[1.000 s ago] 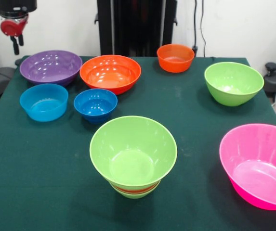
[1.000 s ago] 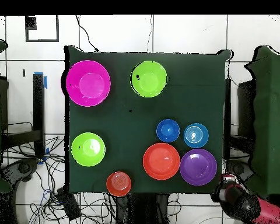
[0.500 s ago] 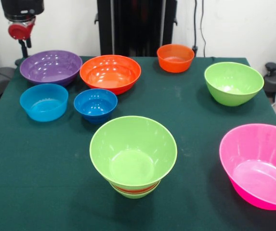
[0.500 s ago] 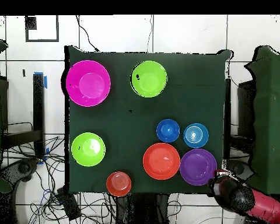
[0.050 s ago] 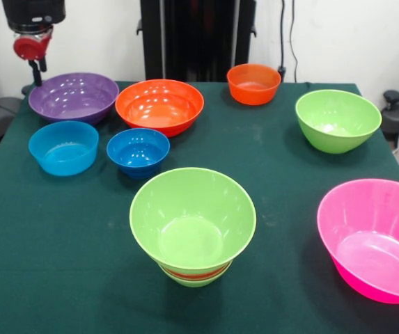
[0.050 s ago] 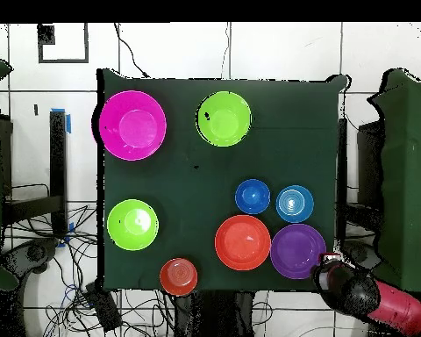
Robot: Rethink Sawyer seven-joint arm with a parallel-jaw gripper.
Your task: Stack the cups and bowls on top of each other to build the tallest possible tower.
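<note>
Your bench point(image 6: 196, 167) holds pink point(image 6: 132, 125), three green point(image 6: 224, 118), two blue point(image 6: 253, 197), three orange point(image 6: 243, 242) and one purple bowl point(image 6: 297, 251).

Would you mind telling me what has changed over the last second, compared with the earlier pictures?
Only the arm moved: in the overhead view the tool has swung in from beyond the table's corner toward the purple bowl, and now hangs at its rim. It holds nothing. The tower and every other bowl stayed put.

arm | shifts from off the surface's corner toward the purple bowl point(image 5: 74, 96) | gripper point(image 5: 35, 64) now hangs just beside that bowl's rim, slightly lower than 0.5 s ago | bowls unmoved
</note>
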